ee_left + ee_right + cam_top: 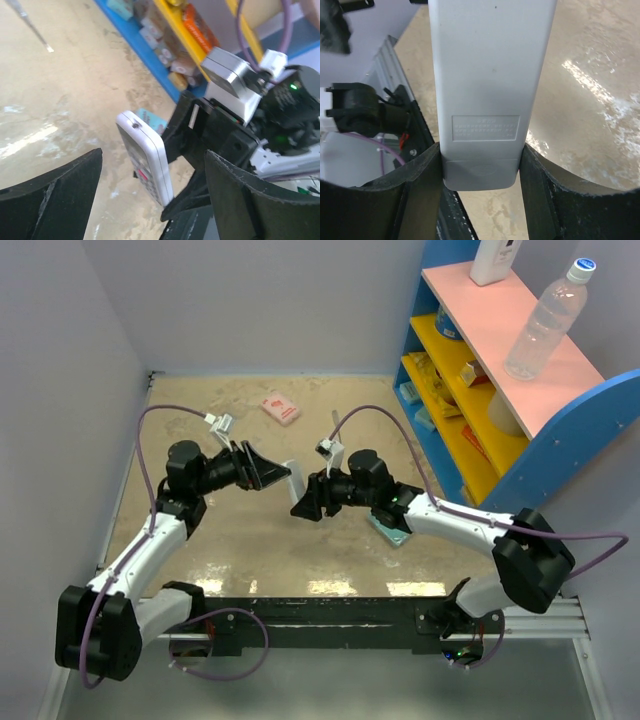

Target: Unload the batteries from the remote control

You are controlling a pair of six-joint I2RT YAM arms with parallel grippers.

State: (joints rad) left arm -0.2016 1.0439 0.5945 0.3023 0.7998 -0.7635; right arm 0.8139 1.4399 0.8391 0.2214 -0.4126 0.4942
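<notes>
While left end effector [275, 473] gapes, right end effector [480, 165] clamps remote control [490, 75] pointing leftward.

We see white link shells and black joint housings on the left arm [140, 560] and right arm [465, 523]. A purple cable [150, 455] runs along each. The left gripper [154, 155] has matte black wedge fingers [55, 195] with scuffed edges.

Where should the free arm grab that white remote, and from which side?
Probably the free end of the remote control, pinched across its narrow side edges, coming from opposite the right gripper. That gripper clamps the battery-cover end, so only the far end is exposed.
</notes>
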